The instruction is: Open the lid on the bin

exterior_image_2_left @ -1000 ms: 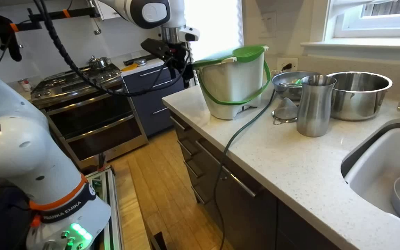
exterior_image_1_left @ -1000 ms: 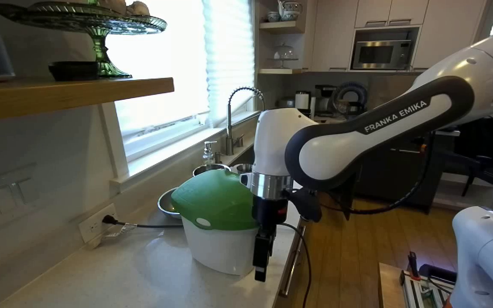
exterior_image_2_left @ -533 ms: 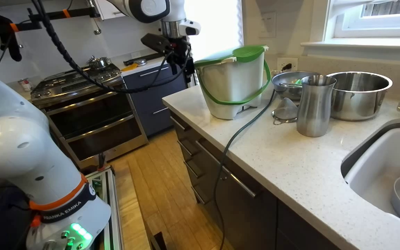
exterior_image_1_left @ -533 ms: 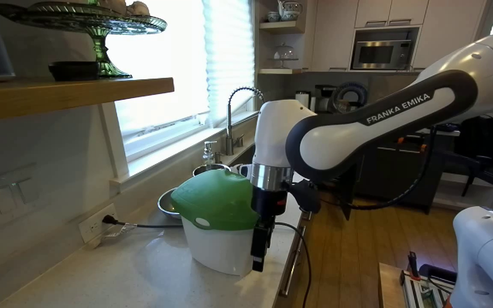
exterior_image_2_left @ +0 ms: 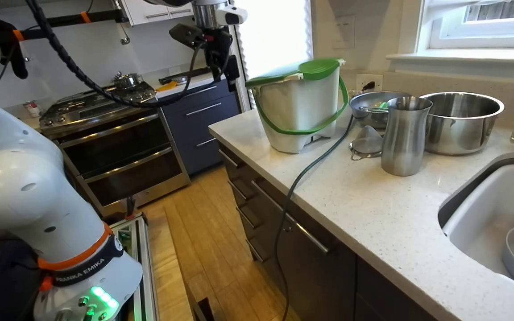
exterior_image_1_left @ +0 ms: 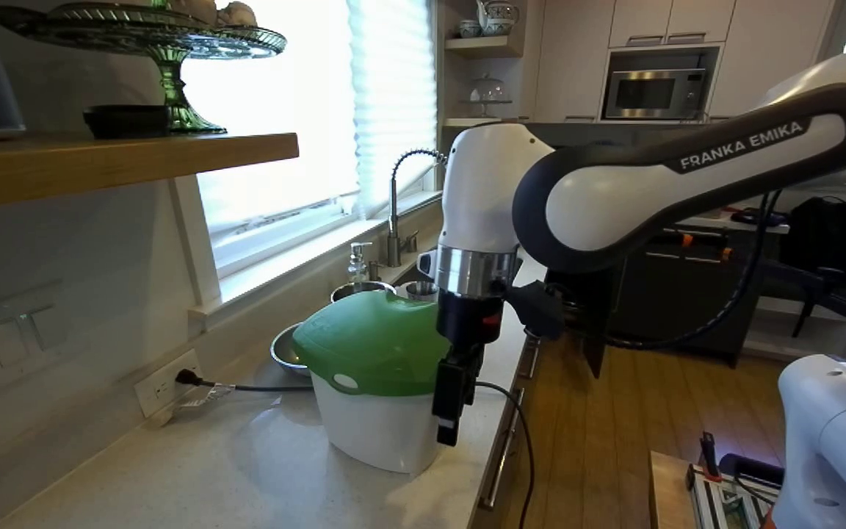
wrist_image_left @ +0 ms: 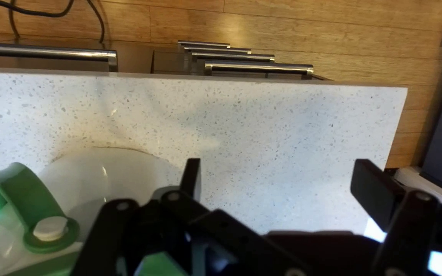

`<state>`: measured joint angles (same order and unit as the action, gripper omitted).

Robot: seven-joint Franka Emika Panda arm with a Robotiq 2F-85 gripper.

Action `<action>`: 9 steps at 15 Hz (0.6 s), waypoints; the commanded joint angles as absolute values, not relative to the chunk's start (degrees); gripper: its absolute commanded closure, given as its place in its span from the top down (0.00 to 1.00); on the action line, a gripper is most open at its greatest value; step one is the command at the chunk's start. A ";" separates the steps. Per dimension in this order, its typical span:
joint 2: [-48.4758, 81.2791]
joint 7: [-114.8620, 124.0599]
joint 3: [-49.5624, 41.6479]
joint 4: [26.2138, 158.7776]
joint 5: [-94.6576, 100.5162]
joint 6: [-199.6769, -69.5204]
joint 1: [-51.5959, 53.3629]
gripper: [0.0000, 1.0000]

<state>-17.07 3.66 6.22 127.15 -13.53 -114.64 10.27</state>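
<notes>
The white bin (exterior_image_1_left: 379,430) stands upright on the counter and also shows in an exterior view (exterior_image_2_left: 299,102). Its bright green domed lid (exterior_image_1_left: 371,345) sits over the top and looks shut; it also shows in an exterior view (exterior_image_2_left: 321,69). A green handle (exterior_image_2_left: 304,130) hangs down the bin's side. My gripper (exterior_image_1_left: 449,433) points down at the bin's side, apart from the lid in an exterior view (exterior_image_2_left: 232,84). In the wrist view the gripper (wrist_image_left: 276,165) is open, its fingers wide apart with only counter between them. Part of the bin (wrist_image_left: 106,172) shows left of the fingers.
A steel pitcher (exterior_image_2_left: 404,138), a steel pot (exterior_image_2_left: 462,129), a bowl (exterior_image_2_left: 377,104) and a strainer (exterior_image_2_left: 367,141) stand beside the bin. A cable (exterior_image_2_left: 301,174) crosses the counter edge. A sink (exterior_image_2_left: 498,214) lies further along. A wooden shelf (exterior_image_1_left: 122,165) overhangs the counter.
My gripper has risen over the last half second. The bin and lid have not visibly moved.
</notes>
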 commanded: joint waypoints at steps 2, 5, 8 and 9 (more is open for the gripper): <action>-18.85 8.36 10.08 125.94 -4.75 -113.16 9.17 1.00; -18.95 8.55 13.10 125.06 4.94 -113.45 9.36 1.00; -18.00 8.67 15.70 125.17 13.75 -114.35 9.51 1.00; -17.73 8.74 16.49 125.13 16.76 -114.38 9.51 1.00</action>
<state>-18.55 7.92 13.99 125.26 9.25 -114.63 10.03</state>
